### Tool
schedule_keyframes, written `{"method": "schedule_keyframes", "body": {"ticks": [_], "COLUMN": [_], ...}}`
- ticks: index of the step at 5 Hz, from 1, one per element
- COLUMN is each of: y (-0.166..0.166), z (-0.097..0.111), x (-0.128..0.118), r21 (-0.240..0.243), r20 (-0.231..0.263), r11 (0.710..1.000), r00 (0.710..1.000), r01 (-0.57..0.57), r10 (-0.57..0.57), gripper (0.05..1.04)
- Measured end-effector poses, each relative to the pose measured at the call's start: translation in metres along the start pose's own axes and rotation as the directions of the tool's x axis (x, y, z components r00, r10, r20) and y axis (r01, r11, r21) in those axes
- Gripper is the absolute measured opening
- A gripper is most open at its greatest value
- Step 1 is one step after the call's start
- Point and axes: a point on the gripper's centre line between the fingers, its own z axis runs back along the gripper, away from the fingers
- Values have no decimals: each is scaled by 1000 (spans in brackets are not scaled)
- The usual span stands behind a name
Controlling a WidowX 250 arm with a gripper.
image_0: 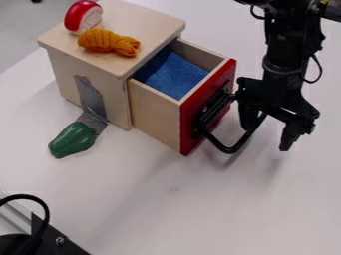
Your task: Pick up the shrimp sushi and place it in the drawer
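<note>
My gripper (267,130) hangs at the right, just beside the drawer's black handle, its two fingers spread wide; the left finger is close to the handle, and I cannot tell if they touch. The orange shrimp sushi (106,42) lies on top of the wooden cabinet, near its front right part. Below and to the right of it, the drawer (157,113) stands pulled out, with a red front and a blue lining inside.
A red and white toy piece (83,17) sits on the cabinet top (139,21) behind the shrimp. A green toy pepper (72,140) lies on the white table (174,209) by grey tape. A black device with a cable occupies the lower left corner.
</note>
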Motion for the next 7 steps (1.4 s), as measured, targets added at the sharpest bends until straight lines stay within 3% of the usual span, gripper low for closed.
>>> {"method": "schedule_keyframes", "body": {"ticks": [1,2,3,5,6,7], "y": [1,7,11,25,61,101], "z": [-10,-4,21,98,118,133], "x": [-6,-12,-4,6,1,-4], "r21": [4,29,43,72,90,96], "r20": [-33,-80,-39,34,52,38], "r11": [1000,1000,999,996,995,990], "r00": [999,997,999,998,998,994], "r01": [-4,-12,-5,55,31,100], "r10": [4,14,7,-58,-36,-104], "gripper": [999,999,999,999,999,999]}}
